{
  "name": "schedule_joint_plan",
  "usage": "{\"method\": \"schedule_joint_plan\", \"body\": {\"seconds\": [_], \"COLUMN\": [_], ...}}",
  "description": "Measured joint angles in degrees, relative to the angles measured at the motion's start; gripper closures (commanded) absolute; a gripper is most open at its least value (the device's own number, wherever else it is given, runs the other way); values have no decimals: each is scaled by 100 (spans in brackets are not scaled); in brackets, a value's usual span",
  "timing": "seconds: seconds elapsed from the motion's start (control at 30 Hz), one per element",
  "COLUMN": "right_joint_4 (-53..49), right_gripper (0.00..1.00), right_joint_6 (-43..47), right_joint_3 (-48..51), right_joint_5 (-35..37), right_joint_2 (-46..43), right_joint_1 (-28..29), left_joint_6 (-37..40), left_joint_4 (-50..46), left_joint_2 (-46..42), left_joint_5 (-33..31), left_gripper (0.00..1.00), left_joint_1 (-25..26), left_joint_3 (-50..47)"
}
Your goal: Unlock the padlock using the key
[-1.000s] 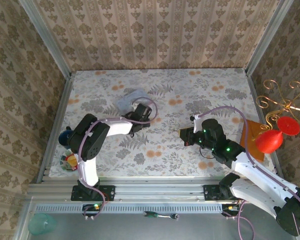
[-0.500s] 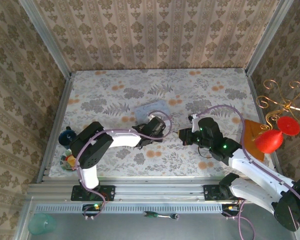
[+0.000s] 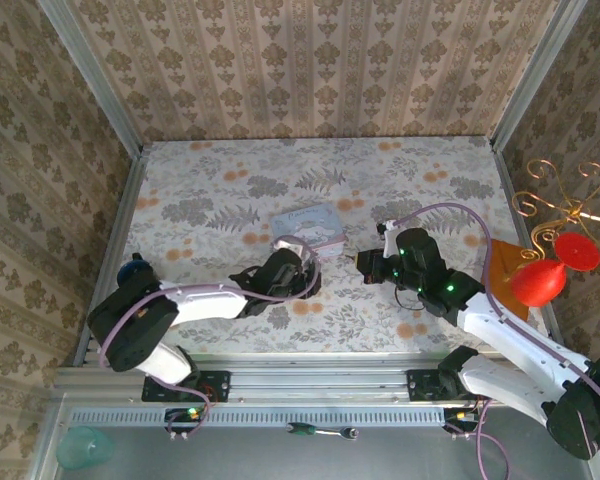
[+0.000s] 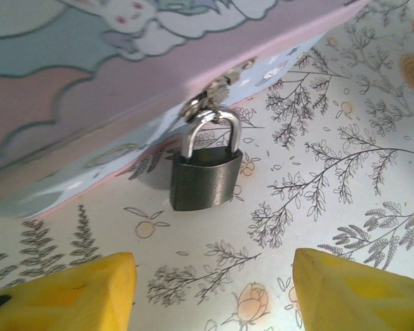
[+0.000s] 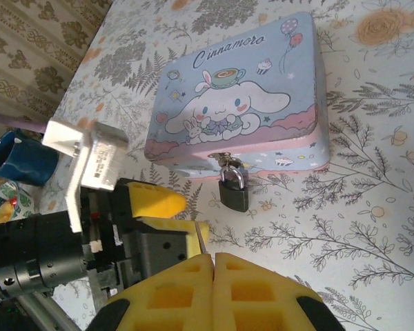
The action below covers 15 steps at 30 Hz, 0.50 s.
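Cinnamoroll tin [image 4: 90, 89] now dragged over to mid-desk [image 4: 345, 172], left tool [image 4: 210, 289] freshly spread apart facing the padlock [image 4: 205, 181]. Right tool [image 5: 212, 265] clamped on the key [image 5: 201, 243], so probably insertion next.

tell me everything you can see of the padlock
The padlock is small, with a dark grey brushed-metal body and a shiny silver shackle. The shackle looks closed and is hooked through the latch of the pastel cartoon tin. It lies on the floral table cover at the tin's front edge. The left gripper is open just short of it, not touching.
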<state>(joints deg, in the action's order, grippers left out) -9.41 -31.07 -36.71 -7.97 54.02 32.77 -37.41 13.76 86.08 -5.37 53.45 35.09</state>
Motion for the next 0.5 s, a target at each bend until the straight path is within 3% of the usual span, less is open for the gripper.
{"method": "schedule_joint_plan", "body": {"seconds": [0.27, 0.5], "right_joint_4": [59, 306], "right_gripper": [100, 100], "right_joint_6": [-319, -645], "right_joint_3": [9, 153], "right_joint_5": [-42, -168], "right_joint_2": [4, 4], "right_joint_1": [0, 0], "left_joint_6": [238, 382], "left_joint_4": [734, 1397], "left_joint_2": [17, 890], "left_joint_5": [527, 1019], "left_gripper": [40, 40], "left_joint_1": [-308, -710], "left_joint_3": [-190, -90]}}
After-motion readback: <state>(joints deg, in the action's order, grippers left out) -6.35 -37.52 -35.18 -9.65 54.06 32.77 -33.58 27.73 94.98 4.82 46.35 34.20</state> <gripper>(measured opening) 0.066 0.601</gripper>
